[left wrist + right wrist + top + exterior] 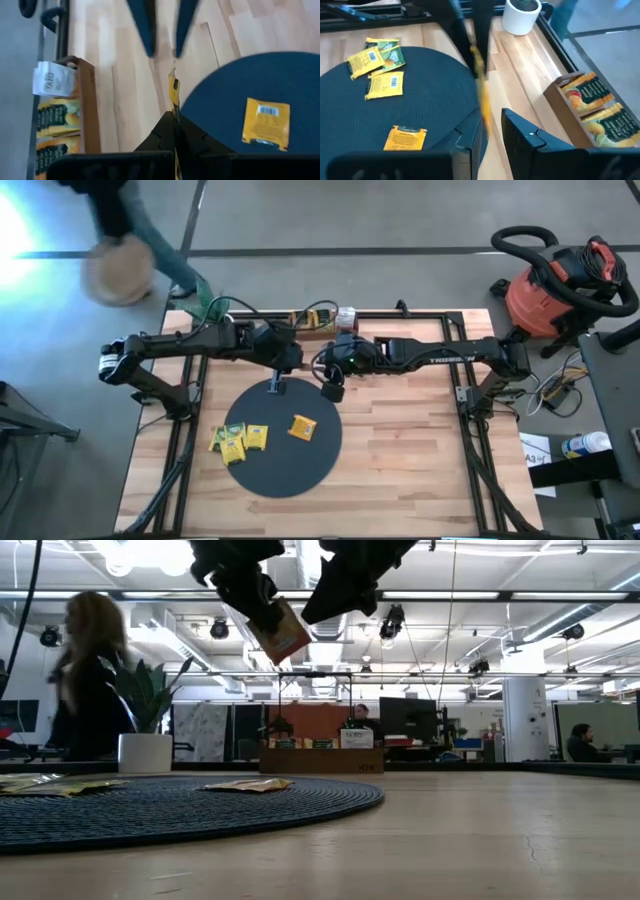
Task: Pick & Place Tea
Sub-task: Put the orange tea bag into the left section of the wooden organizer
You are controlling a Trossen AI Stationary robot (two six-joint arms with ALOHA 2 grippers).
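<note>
A: Where is the left pincer (pixel 276 384) recorded?

B: It is seen over the far edge of the black round mat (pixel 282 465), raised clear of the bench (pixel 400 450). Its fingers are pressed together on a yellow tea packet (pixel 173 95), which is held edge-on in the left wrist view. In the low view the same packet (pixel 279 632) hangs tilted, well above the mat.

A: And the right pincer (pixel 330 389)?

B: It is placed just beside the left one, also raised, near the mat's far edge. Its fingers are seen apart in the right wrist view, with the held packet (pixel 479 67) standing between the two pincers as a yellow blur. Whether the right fingers touch that packet cannot be told.

A: How is the remaining tea logged?

B: One orange packet (pixel 302 427) lies flat on the mat, near its middle. A cluster of yellow and green packets (pixel 238 440) lies at the mat's left edge, some overlapping; the exact count cannot be told. More packets are stored in the wooden tray (pixel 318 319) at the bench's far edge, next to a plant in a white pot (pixel 347 317).

A: Anything else noted?

B: A person (pixel 88 675) is seen beyond the bench, blurred. A red shop vacuum (pixel 555 285) stands on the floor to the right.
</note>
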